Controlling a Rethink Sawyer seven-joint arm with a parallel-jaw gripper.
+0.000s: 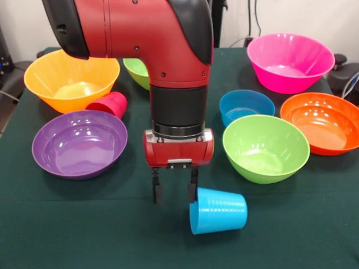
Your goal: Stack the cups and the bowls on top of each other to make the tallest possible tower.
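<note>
A sky-blue cup [219, 211] lies on its side near the front of the table, its mouth turned toward the left. My gripper [175, 193] hangs just left of it, open, with nothing between its fingers; the right finger [192, 192] stands at the cup's rim. On its side between the yellow-orange bowl [71, 79] and the purple bowl [79, 143] lies a red cup [109, 105]. Right of the arm sit a small blue bowl [247, 106], a lime green bowl [265, 147], an orange bowl [325, 122] and a pink bowl [290, 60]. Nothing is stacked.
A second lime green bowl [137, 72] is partly hidden behind the arm. The dark green tablecloth [84, 230] covers the table. Dark gear and cables sit past the far corners.
</note>
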